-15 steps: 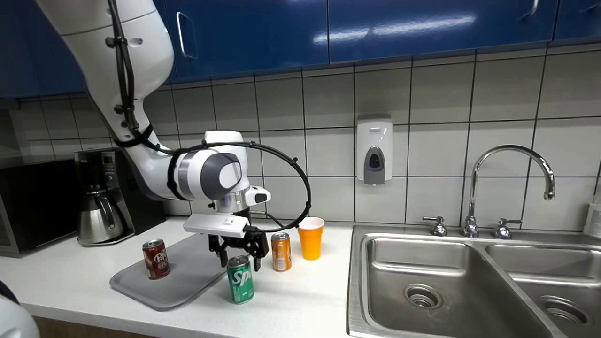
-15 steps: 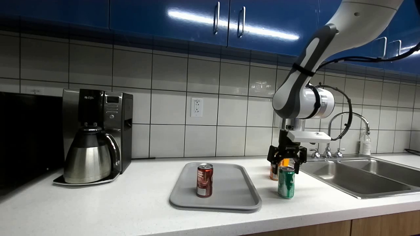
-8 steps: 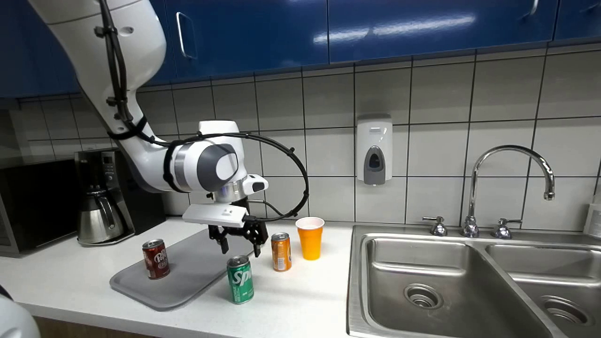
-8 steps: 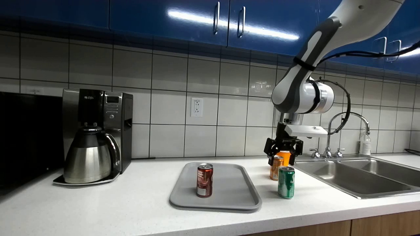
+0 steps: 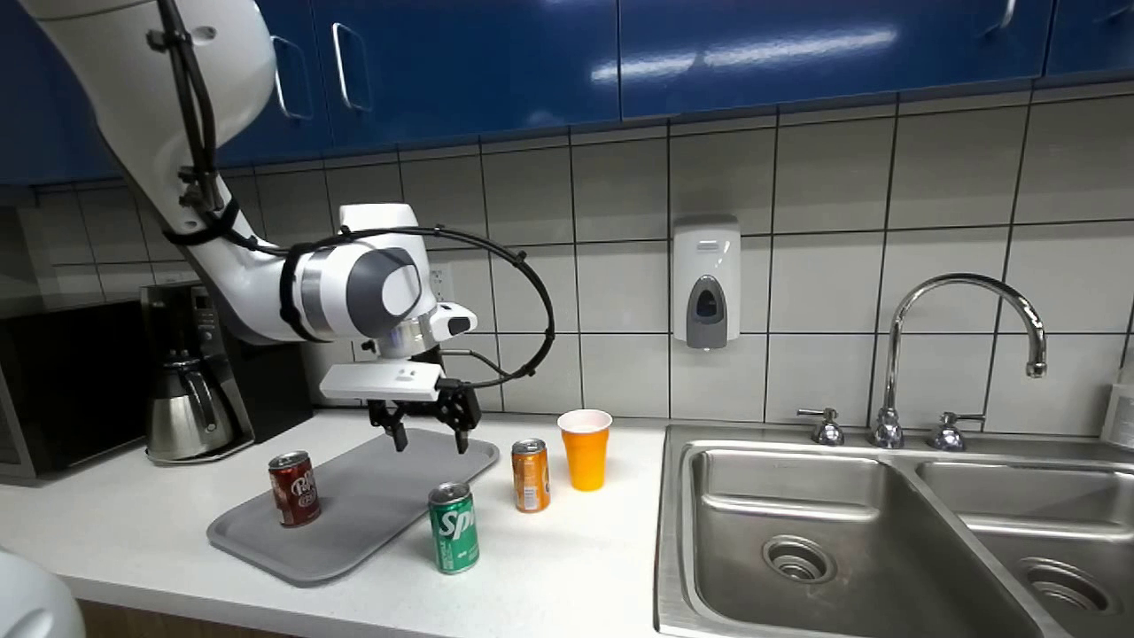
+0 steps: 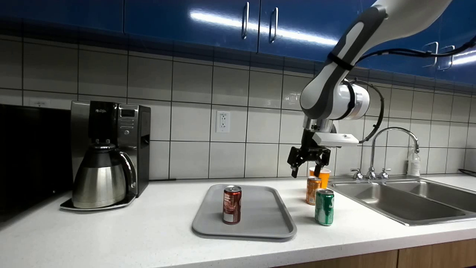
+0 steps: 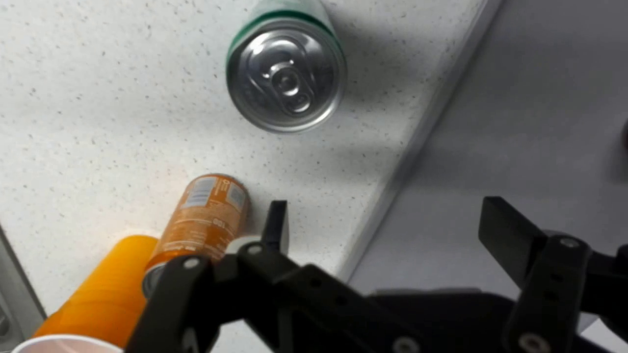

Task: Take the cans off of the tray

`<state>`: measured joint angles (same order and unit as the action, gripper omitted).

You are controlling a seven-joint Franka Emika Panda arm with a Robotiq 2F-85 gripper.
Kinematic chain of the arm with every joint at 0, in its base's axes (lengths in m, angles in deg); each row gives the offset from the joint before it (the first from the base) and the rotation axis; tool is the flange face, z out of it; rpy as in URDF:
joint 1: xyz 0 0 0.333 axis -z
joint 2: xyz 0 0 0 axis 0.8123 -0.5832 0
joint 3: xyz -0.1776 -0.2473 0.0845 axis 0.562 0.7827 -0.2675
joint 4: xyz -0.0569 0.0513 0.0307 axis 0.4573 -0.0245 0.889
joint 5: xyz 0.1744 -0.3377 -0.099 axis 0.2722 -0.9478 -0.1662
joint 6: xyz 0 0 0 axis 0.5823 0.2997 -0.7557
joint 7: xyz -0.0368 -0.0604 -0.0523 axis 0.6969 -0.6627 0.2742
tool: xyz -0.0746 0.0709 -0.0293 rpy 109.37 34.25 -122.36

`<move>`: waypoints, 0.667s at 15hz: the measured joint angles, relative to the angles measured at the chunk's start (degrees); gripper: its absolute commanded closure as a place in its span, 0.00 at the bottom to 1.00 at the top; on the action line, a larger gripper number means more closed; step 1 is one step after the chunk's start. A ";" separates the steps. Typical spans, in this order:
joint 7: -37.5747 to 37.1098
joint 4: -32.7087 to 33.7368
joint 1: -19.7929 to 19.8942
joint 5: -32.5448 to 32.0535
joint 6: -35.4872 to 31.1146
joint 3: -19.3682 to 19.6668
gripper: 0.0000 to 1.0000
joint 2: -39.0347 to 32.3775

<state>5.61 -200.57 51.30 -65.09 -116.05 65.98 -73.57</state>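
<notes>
One bent arm [image 5: 248,288]; pincer [image 5: 431,444] downturned, spread, near tray [image 5: 368,512].

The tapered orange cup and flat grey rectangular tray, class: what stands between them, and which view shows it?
An orange cylindrical metal can stands between the cup and the tray, in an exterior view.

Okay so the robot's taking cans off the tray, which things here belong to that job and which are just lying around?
Part of the job:
dark red can, standing on the grey tray
green can and orange can, both off it
gripper, jaws apart, holding nothing

Just around:
orange cup
coffee maker
sink
faucet
soap dispenser
</notes>
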 measured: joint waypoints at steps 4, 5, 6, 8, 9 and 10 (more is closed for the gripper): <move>0.26 1.27 -1.73 -0.22 0.02 -1.76 0.00 -0.02; 0.41 1.55 -2.20 -0.21 0.02 -2.24 0.00 -0.04; 0.71 1.82 -2.72 -0.15 0.05 -2.78 0.00 -0.05; 2.18 2.27 -3.89 0.60 0.14 -3.77 0.00 -0.14; 3.50 2.50 -4.46 1.55 0.26 -4.29 0.00 -0.25; 5.19 2.73 -5.06 2.81 0.39 -4.83 0.00 -0.40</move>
<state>10.80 -197.84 46.24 -62.28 -115.66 61.15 -73.96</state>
